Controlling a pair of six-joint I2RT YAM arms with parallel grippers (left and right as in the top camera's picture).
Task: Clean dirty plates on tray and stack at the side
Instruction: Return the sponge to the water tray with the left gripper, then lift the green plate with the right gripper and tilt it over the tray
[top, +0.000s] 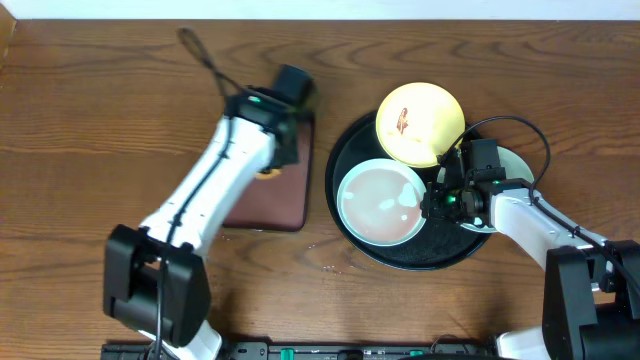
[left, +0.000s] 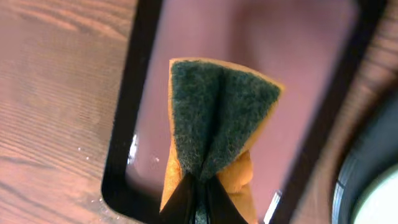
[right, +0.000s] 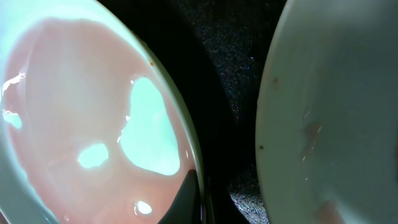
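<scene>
The wooden bench (top: 100, 120) carries the round black tray (top: 400, 255), with a smaller reddish-brown tray (top: 275, 205) just to its left. Three plates are on the black tray. A blue-green plate (top: 380, 203) holding pinkish water lies at its left. A yellow plate (top: 425, 125) with a red-brown smear overlaps the far rim. A second blue-green plate (top: 515, 162) sits at the right, partly under the right arm. Over the reddish-brown tray, the left pincer (left: 198, 202) is clamped on an orange sponge (left: 217, 118) (folded, green scouring face outward). The right pincer (right: 198, 199) is closed at the watery plate's rim; whether it pinches that rim, I cannot tell.
</scene>
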